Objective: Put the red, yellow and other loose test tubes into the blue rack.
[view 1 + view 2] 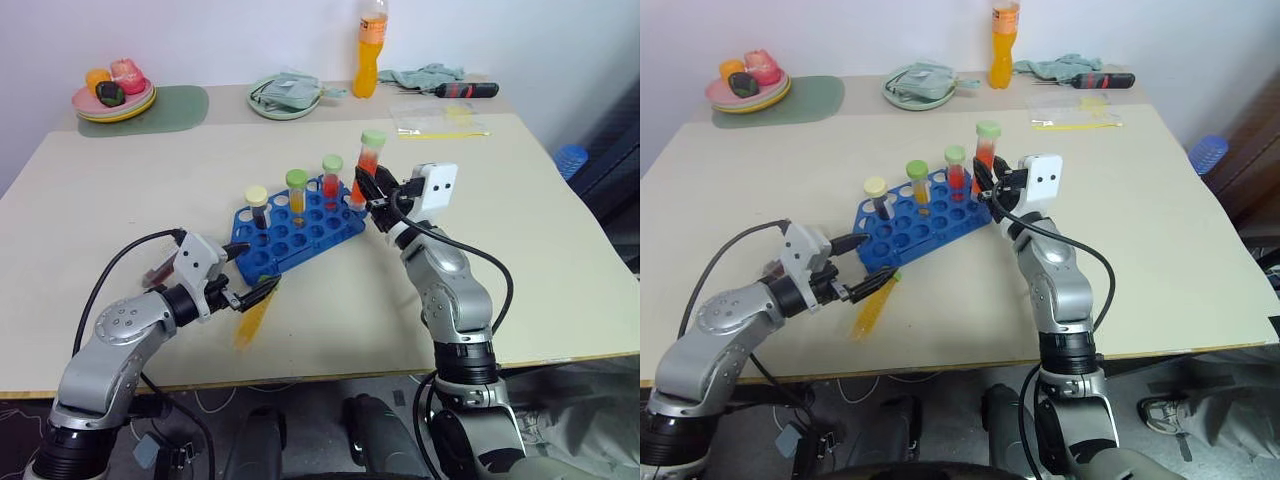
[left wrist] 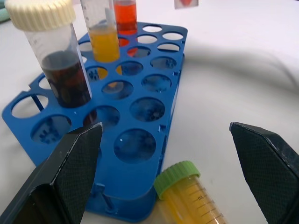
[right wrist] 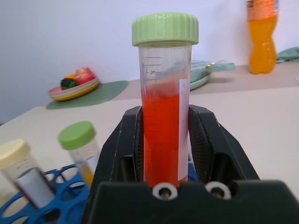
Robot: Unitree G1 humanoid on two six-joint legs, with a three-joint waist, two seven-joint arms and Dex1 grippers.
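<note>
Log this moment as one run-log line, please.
right gripper: shut on red tube, upright above blue rack | left gripper: open by lying yellow tube | racked: three tubes

A pale beige table (image 1: 120,190) stands against a plain white wall (image 1: 200,40) at twelve o'clock.

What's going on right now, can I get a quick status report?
Right gripper shut on red tube, upright beside blue rack. Left gripper open, yellow tube lying loose between its fingers. Three tubes racked. Nothing in the way.
</note>
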